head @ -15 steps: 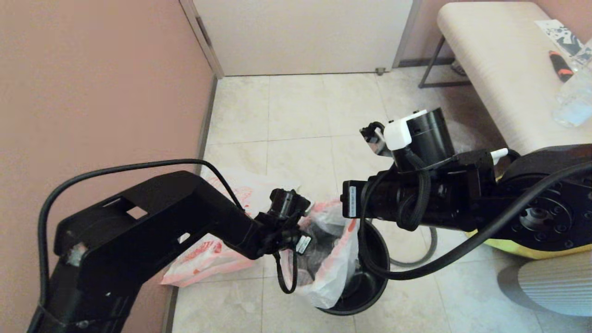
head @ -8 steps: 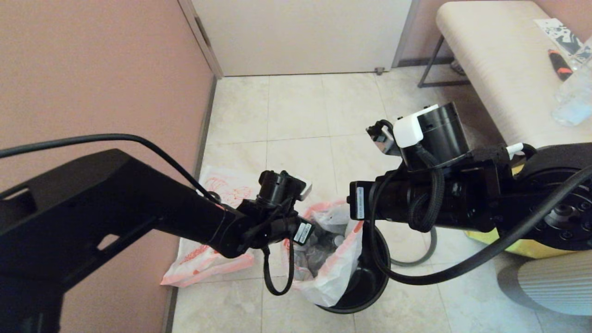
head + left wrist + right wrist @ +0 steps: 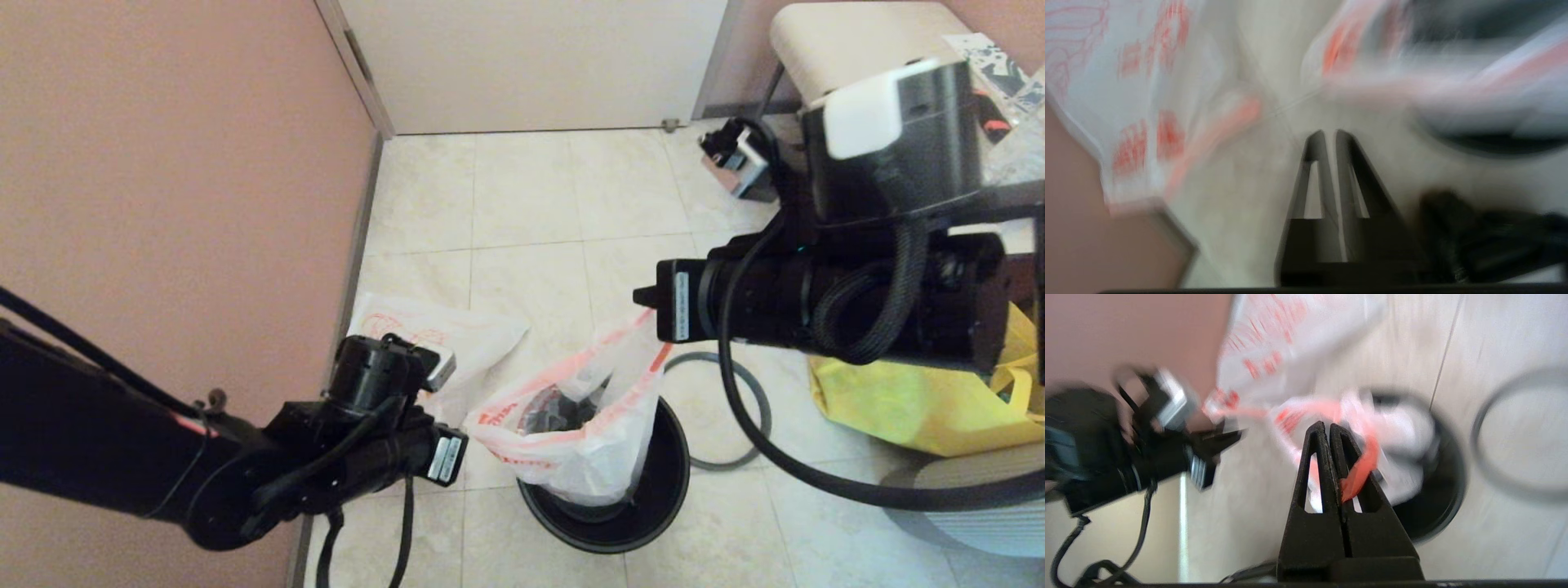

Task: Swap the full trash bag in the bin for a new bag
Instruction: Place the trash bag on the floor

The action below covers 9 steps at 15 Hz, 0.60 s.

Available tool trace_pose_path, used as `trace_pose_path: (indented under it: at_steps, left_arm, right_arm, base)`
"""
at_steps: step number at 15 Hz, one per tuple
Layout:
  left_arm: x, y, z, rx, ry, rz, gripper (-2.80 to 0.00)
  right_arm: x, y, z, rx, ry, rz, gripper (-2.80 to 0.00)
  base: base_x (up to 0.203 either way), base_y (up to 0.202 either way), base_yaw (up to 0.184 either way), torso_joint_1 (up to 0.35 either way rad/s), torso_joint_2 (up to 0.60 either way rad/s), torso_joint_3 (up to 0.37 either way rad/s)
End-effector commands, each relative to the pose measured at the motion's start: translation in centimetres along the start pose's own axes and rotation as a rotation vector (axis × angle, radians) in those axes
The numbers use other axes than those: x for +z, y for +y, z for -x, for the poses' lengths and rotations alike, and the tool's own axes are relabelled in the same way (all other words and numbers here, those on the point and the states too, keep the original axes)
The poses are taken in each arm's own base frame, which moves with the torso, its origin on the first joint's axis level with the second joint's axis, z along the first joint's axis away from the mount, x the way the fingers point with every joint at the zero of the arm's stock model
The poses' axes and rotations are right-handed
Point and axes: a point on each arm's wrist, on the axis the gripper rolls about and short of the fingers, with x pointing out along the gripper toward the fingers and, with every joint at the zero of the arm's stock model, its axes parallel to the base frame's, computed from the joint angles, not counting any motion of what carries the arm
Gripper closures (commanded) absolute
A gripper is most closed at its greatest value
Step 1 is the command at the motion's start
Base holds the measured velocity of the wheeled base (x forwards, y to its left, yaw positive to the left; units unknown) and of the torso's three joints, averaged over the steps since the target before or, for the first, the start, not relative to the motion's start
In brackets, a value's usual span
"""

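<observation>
The full trash bag (image 3: 588, 457) sits partly in the black bin (image 3: 661, 506), its mouth pulled wide. My right gripper (image 3: 1327, 424) is shut on the bag's orange-red handle (image 3: 1359, 473) and holds it up above the bin's far rim. My left gripper (image 3: 1329, 132) hangs well above the floor just left of the bag, shut, with nothing visible between its fingers. The bag's left edge comes to a point close to that gripper. The new bag (image 3: 457, 335) lies flat on the floor by the wall, behind the left wrist.
The bin's grey ring (image 3: 751, 408) lies on the tiles to the right of the bin. A yellow bag (image 3: 914, 400) and a grey ribbed object (image 3: 980, 506) are at the right. A padded bench (image 3: 824, 41) stands at the back right and the wall (image 3: 163, 204) runs along the left.
The right arm has risen and drawn back to the right, pulling the handle up. The left arm has risen and drawn back to the left, away from the bag's mouth.
</observation>
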Motion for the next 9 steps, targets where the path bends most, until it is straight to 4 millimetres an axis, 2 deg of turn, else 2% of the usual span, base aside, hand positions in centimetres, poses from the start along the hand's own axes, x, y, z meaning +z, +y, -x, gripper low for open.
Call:
trace_pose_path:
  at_steps: [1, 3, 7, 9]
  left_arm:
    - [-3.9, 1.2, 1.6, 0.028, 0.031, 0.062, 0.0]
    - [-6.4, 1.2, 1.5, 0.033, 0.014, 0.138, 0.0]
    - [-10.3, 0.3, -1.7, 0.001, 0.065, 0.215, 0.0]
    - [-13.0, -0.6, -3.3, -0.021, 0.101, 0.212, 0.0]
  right_arm:
    - [2.8, 0.6, 3.3, 0.04, -0.118, 0.059, 0.0]
    - [5.4, 1.0, 5.4, 0.006, -0.212, 0.1, 0.0]
    - [11.7, 1.2, 10.5, -0.093, -0.482, 0.167, 0.0]
    - [14.2, 0.5, 12.5, -0.248, -0.607, 0.31, 0.0]
  base:
    - [0.0, 0.0, 0.0, 0.0, 0.0, 0.0]
    - [0.0, 0.0, 0.0, 0.0, 0.0, 0.0]
    - [0.0, 0.0, 0.0, 0.0, 0.0, 0.0]
    - [0.0, 0.0, 0.0, 0.0, 0.0, 0.0]
